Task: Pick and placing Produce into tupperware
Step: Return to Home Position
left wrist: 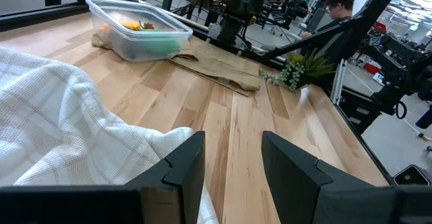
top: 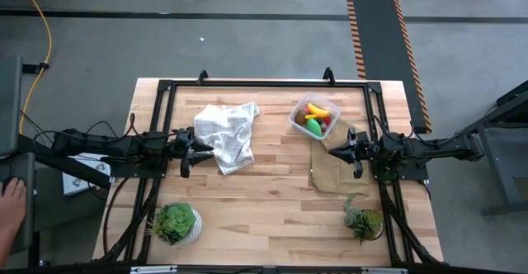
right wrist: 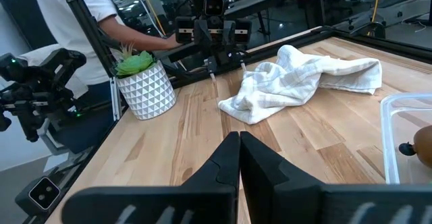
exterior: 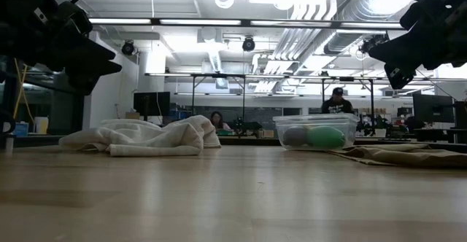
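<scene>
High view: produce in tupperware, far right of table. Left gripper spread, right gripper pressed together, both empty. Advise retracting slow, high, clear of white cloth and tupperware.

**Cropped, covered and veiled around the two grippers**

Off to the side of the right gripper, the tupperware is cut by the picture's edge, so that only one corner and part of a brown ball are shown. Well ahead of the left gripper, the produce is veiled by the cloudy wall, and its smaller pieces cannot be told apart. The white checked cloth is partly covered by that gripper's fingers and cropped. The brown cloth is partly hidden beneath the right gripper and the tupperware. A person beyond the right gripper is cut off above the chest.
</scene>
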